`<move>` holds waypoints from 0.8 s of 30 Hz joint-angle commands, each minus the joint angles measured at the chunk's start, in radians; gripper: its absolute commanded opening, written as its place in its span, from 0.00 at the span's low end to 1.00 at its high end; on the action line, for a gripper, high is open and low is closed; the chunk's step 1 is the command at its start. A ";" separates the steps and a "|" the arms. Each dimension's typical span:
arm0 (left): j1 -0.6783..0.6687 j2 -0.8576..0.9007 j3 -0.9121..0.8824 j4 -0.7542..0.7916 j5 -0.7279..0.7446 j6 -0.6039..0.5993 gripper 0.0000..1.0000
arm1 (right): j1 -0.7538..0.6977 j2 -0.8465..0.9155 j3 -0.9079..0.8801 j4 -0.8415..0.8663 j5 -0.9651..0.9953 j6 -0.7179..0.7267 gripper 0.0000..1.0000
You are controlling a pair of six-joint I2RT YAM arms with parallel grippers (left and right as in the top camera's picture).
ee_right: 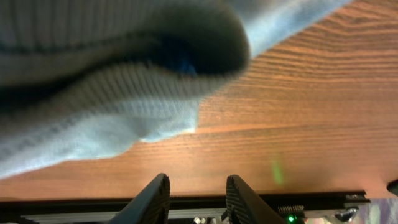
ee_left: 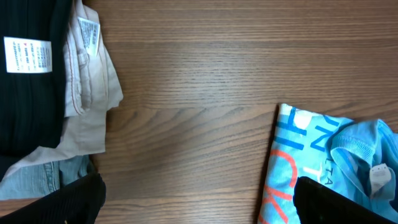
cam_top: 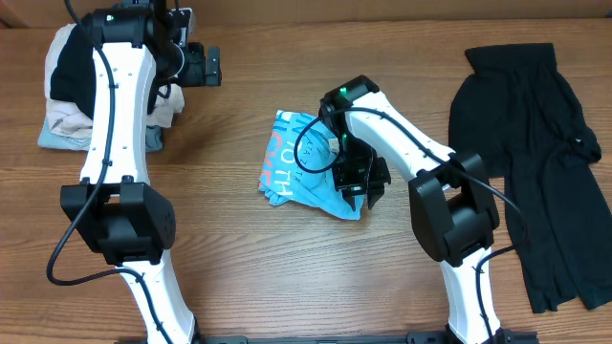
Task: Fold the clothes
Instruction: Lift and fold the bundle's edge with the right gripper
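Note:
The light blue T-shirt (cam_top: 301, 162) lies folded into a small bundle mid-table, coral and white letters showing. My right gripper (cam_top: 366, 191) hovers at the bundle's right edge. In the right wrist view its fingers (ee_right: 163, 186) stand apart with only bare wood between them, and blurred blue fabric (ee_right: 106, 81) fills the top of that frame just beyond the tips, so the right gripper (ee_right: 198, 183) is open and holds nothing. My left gripper (cam_top: 212, 67) is at the back left, wide open (ee_left: 199, 202) over bare table, the T-shirt (ee_left: 323, 155) to its right. The loose black garment (cam_top: 535, 162) lies spread at the far right.
A stack of folded pieces (cam_top: 67, 96) sits at the back left corner: black (ee_left: 31, 93), beige (ee_left: 90, 93) and pale denim (ee_left: 37, 177). The table's near edge and a metal rail (ee_right: 199, 202) show just behind my right fingers.

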 commanded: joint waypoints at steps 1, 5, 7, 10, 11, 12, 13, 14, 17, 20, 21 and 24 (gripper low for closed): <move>-0.003 -0.003 0.000 0.006 0.000 0.024 1.00 | 0.002 -0.041 0.026 0.023 -0.009 0.012 0.34; -0.003 -0.003 0.000 0.006 0.000 0.024 1.00 | -0.019 -0.057 0.127 0.022 0.008 0.006 0.38; -0.003 -0.003 0.000 0.006 0.000 0.024 1.00 | -0.032 -0.059 0.194 0.021 0.008 -0.021 0.41; -0.003 -0.003 0.000 0.006 0.000 0.024 1.00 | -0.047 -0.059 0.279 0.063 0.008 -0.082 0.48; -0.003 -0.003 0.000 0.006 0.000 0.024 1.00 | -0.048 -0.059 0.294 0.105 0.008 -0.107 0.50; -0.003 -0.003 0.000 0.006 0.000 0.024 1.00 | -0.048 -0.059 0.297 0.145 0.008 -0.129 0.51; -0.003 -0.003 0.000 0.007 0.000 0.024 1.00 | -0.048 -0.059 0.297 0.187 0.008 -0.147 0.52; -0.003 -0.003 0.000 0.008 0.000 0.024 1.00 | -0.048 -0.056 0.295 0.229 0.008 -0.164 0.53; -0.003 -0.003 0.000 0.020 0.000 0.024 1.00 | -0.043 -0.033 0.271 0.389 0.035 -0.191 0.54; -0.003 -0.003 0.000 0.024 0.001 0.023 1.00 | -0.043 0.023 0.271 0.455 0.072 -0.217 0.54; -0.003 -0.003 0.000 0.026 0.001 0.023 1.00 | -0.043 0.037 0.271 0.469 0.071 -0.228 0.54; -0.003 -0.003 0.000 0.026 0.001 0.023 1.00 | -0.043 0.072 0.271 0.492 0.071 -0.232 0.54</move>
